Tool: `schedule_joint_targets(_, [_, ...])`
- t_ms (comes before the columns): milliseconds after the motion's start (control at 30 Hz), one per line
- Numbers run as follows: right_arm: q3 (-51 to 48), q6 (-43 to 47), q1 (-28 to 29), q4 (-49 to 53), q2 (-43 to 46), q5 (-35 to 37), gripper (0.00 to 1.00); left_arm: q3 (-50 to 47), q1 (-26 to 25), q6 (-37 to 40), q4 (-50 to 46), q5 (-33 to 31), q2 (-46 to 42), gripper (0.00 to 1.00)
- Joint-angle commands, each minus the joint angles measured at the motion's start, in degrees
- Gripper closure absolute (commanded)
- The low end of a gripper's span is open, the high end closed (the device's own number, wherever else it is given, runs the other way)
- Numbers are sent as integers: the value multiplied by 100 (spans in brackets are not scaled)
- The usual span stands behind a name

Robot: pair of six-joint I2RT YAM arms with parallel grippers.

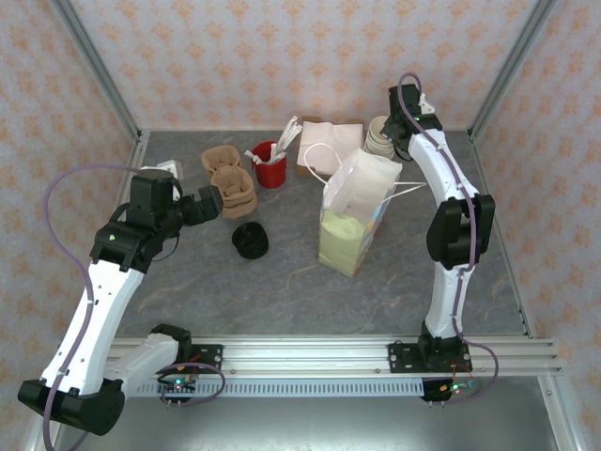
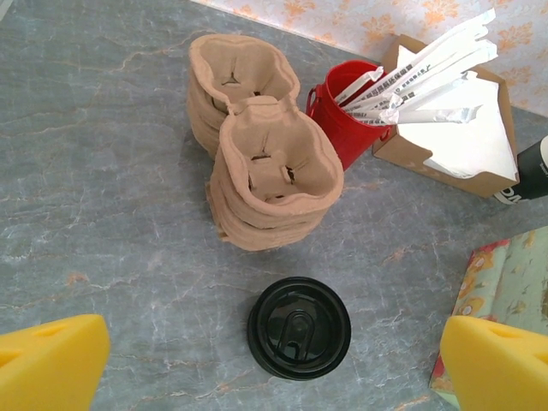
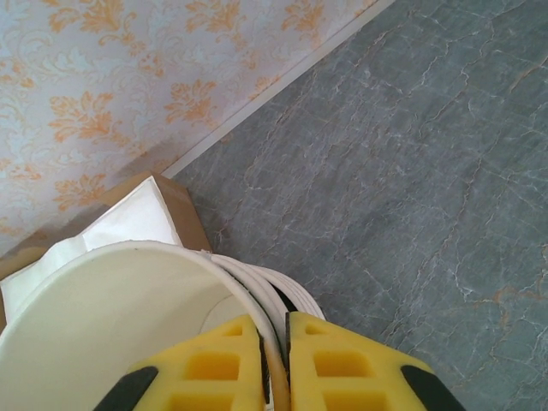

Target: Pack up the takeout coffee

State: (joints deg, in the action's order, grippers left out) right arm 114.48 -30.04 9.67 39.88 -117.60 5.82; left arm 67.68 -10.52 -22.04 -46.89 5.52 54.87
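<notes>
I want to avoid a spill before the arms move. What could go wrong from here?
The right gripper pinches the rim of the top cup in the stack; lifting may crush it or drag nested cups along.
The open left gripper faces the black lid, close to the cup carriers; a finger may bump them going down.

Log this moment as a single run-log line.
left gripper: open, aimed at black lid | right gripper: shut on rim of top cup in stack | paper bag: standing open
</notes>
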Motion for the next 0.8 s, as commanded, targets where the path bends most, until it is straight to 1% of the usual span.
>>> schedule_joint_targets(0, [195, 34, 61, 181, 129, 94, 91, 115, -35, 24, -144, -40, -99, 0])
schedule_joint_targets(367, [180, 18, 140, 118, 956, 392, 95, 119, -31, 30, -240, 2, -302, 0])
schedule_joint_targets(433, [-16, -28, 144, -66, 1078, 402, 95, 116, -29, 28, -247, 16, -310, 0])
schedule_joint_targets(767, [81, 34, 149, 112, 1021, 531, 96, 15, -34, 36, -214, -20, -319, 0])
